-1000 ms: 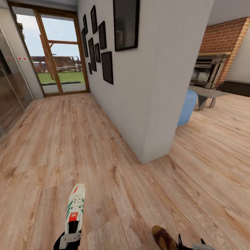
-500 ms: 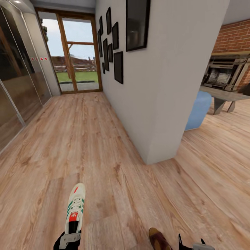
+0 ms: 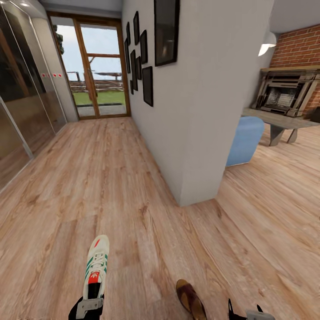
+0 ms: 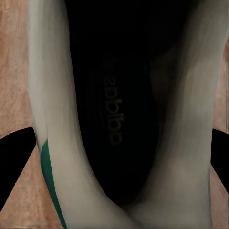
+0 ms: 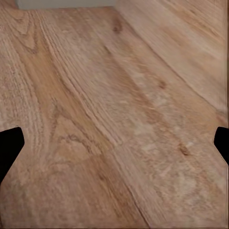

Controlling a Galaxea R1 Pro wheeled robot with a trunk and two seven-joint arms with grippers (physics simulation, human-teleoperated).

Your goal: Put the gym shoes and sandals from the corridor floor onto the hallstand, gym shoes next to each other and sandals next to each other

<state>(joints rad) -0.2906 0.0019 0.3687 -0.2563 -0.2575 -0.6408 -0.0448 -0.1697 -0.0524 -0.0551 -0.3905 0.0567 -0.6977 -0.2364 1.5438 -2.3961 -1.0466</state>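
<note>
At six o'clock, my left claw [image 3: 91, 306] pinches a gym shoe [image 3: 96, 263]; a sandal [image 3: 190, 298] has slid leftward as I turn; right claw [image 5: 114, 143] spread, empty.

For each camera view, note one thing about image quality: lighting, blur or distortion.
Head view: wide-angle distortion tilts the wall and door frame; bright daylight shows through the glass door. Left wrist view: the gym shoe sits very close, its inside dark and its edges soft. Right wrist view: the corridor floor is evenly lit, its grain slightly blurred.
</note>
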